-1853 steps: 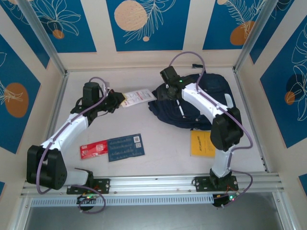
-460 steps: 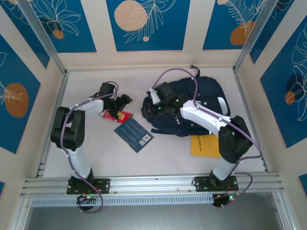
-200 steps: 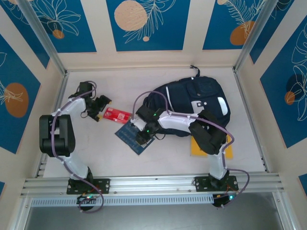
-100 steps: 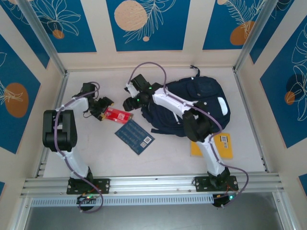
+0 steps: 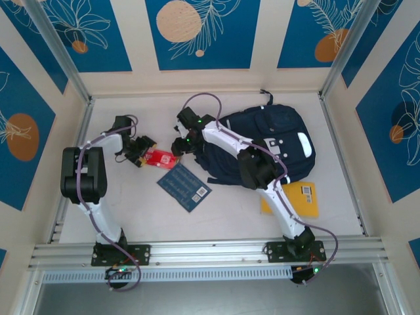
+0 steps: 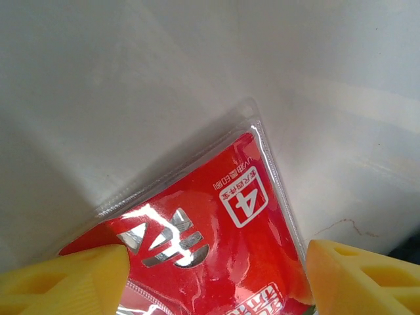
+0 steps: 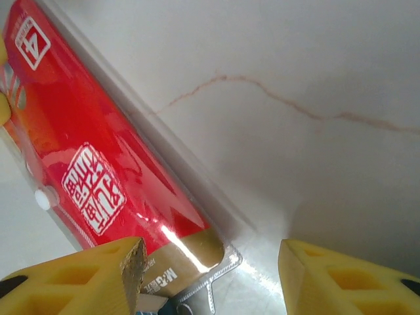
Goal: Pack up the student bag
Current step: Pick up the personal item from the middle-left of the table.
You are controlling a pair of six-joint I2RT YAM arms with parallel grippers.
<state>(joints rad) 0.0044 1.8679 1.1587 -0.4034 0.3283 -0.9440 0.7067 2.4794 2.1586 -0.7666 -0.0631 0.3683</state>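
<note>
Straddling flat red plastic packet (image 6: pixel 197 216): left gripper (image 6: pixel 216 252), fingers spread wide.
Right gripper (image 7: pixel 211 246): stood spread at packet's other end.

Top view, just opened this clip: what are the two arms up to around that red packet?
Both arms are working on the red packet, which lies on the table left of the student bag. The left gripper has its fingers either side of one end; whether it is pinching is unclear. The right gripper is open over the other end. A blue card and a yellow booklet lie outside the bag, not yet packed.
</note>
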